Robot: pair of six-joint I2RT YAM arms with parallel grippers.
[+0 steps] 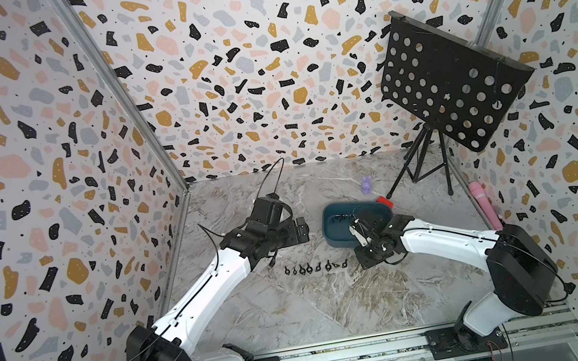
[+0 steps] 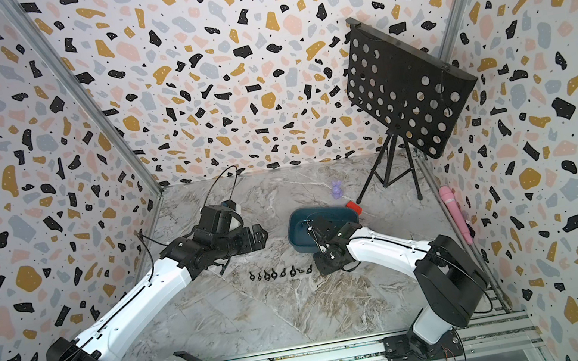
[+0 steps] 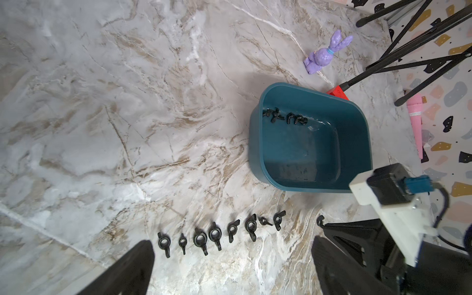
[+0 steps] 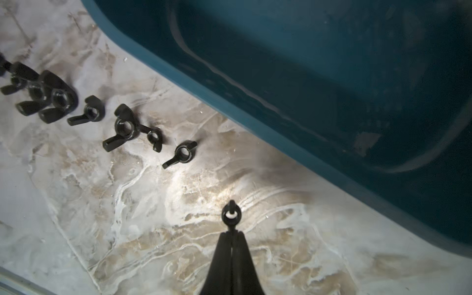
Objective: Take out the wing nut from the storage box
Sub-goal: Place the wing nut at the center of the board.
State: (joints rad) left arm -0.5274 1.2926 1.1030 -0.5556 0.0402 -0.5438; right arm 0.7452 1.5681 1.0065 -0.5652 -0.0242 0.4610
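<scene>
your right gripper (image 4: 232, 233) pinches a black wing nut (image 4: 231, 214) beside the storage box (image 4: 178, 84); your left gripper (image 3: 232, 254) is spread wide near the nut row (image 3: 214, 232).

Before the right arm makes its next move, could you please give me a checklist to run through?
1. Right claw shut on the held wing nut: ok.
2. Held wing nut outside the storage box, over the table: ok.
3. Bare table free beside the end of the row of wing nuts: ok.
4. Left claw open, holding nothing: ok.
5. Storage box emptied: not ok, several loose wing nuts lie inside.
6. Height of the held wing nut above the table: cannot tell.
</scene>
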